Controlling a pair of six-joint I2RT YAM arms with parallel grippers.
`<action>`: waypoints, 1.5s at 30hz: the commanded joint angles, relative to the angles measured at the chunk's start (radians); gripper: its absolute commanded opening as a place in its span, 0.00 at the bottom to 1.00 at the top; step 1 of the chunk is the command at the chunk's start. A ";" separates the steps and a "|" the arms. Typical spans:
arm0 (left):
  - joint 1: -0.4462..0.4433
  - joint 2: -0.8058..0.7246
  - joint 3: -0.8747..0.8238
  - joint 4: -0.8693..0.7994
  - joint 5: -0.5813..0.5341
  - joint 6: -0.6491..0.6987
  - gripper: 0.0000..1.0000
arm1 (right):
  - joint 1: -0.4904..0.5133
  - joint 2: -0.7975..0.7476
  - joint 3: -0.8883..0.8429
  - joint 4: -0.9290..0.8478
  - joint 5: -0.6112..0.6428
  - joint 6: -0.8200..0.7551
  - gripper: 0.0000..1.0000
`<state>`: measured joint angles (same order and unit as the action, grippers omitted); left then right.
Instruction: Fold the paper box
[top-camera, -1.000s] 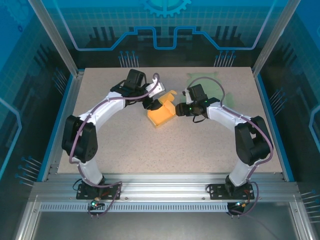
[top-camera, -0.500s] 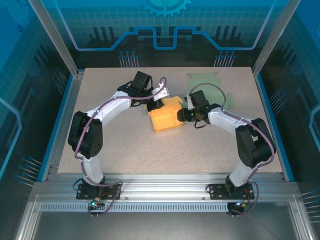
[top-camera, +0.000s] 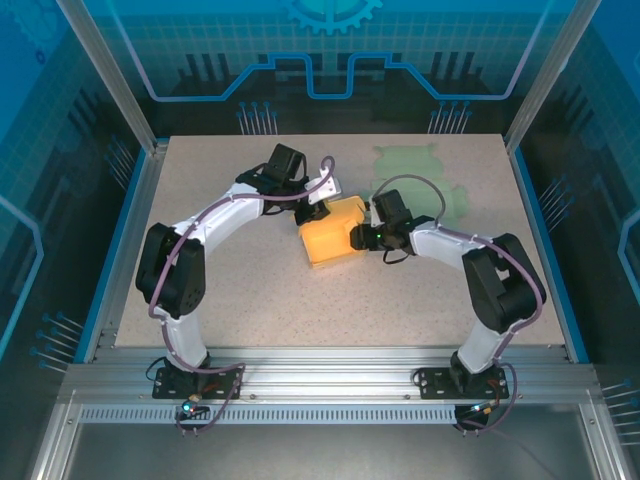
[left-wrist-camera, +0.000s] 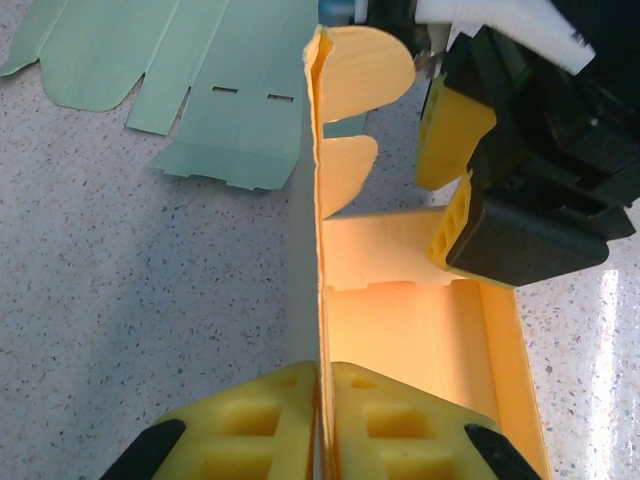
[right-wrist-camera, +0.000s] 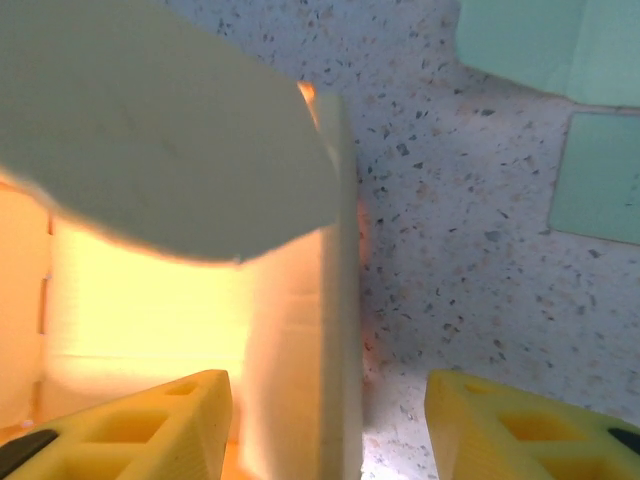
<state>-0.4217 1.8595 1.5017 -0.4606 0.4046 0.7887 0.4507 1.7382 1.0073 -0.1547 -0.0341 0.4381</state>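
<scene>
Box part-folded at mid-table

The table (top-camera: 250, 300) is carrying the paper box (top-camera: 332, 238) near its middle, between my two arms, with a flat green blank (top-camera: 415, 165) lying just beyond it. I am judging the box light, thin and easily creased: finely ribbed yellow card, open-topped, likely to slide on the speckled surface unless braced. Holds are best taken on wall edges close to a fold line, not on the loose rounded flaps (left-wrist-camera: 365, 70) that are standing up at its far end. My left gripper (left-wrist-camera: 322, 375) is pinching one upright side wall, pads pressed together on it. My right gripper (right-wrist-camera: 322, 385) is standing spread, straddling another wall without closing on it.
</scene>
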 joint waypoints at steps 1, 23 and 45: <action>-0.007 -0.022 -0.015 -0.029 0.021 0.023 0.12 | 0.019 0.047 0.041 0.018 0.036 0.006 0.54; -0.003 -0.042 -0.040 0.018 0.053 -0.008 0.13 | 0.134 0.204 0.121 -0.176 0.596 0.064 0.00; 0.003 0.090 0.163 -0.293 0.128 0.096 0.13 | 0.083 0.139 0.088 0.044 0.298 -0.055 0.47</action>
<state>-0.4103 1.9167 1.6264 -0.6689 0.4625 0.8669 0.5396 1.8359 1.0622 -0.1509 0.3008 0.4110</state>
